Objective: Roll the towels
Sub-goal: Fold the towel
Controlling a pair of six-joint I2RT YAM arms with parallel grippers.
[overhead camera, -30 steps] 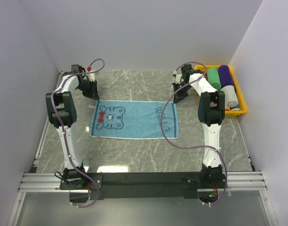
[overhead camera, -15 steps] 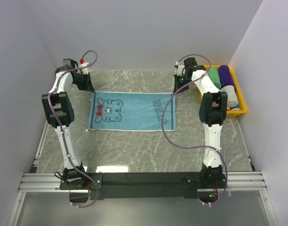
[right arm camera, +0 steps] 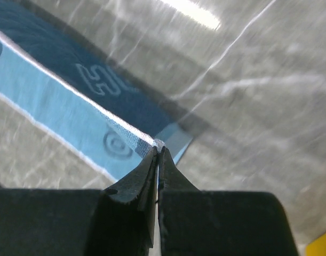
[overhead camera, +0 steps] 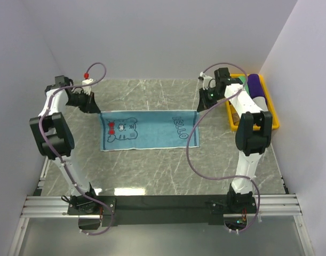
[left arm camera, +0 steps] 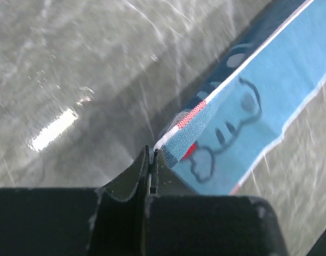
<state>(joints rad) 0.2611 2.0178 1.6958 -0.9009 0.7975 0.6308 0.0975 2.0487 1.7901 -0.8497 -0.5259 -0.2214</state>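
A blue towel [overhead camera: 144,130] with a dark-printed tiger face and "HELLO" hangs stretched between both grippers, its lower edge on the marble table [overhead camera: 168,170]. My left gripper [overhead camera: 95,108] is shut on its far left corner, seen in the left wrist view [left arm camera: 152,151] pinching the towel [left arm camera: 243,122]. My right gripper [overhead camera: 199,106] is shut on the far right corner, seen in the right wrist view [right arm camera: 158,150] pinching the towel [right arm camera: 56,101]. The top edge is lifted off the table. Rolled green and purple towels [overhead camera: 253,82] lie in the bin.
A yellow bin [overhead camera: 272,120] stands at the far right behind my right arm, holding several rolled towels. White walls close in the left, back and right sides. The arm bases and a rail sit at the near edge.
Both grippers have lifted the towel's far corners and spread them apart; the towel went from flat on the table to hanging taut from its top edge.
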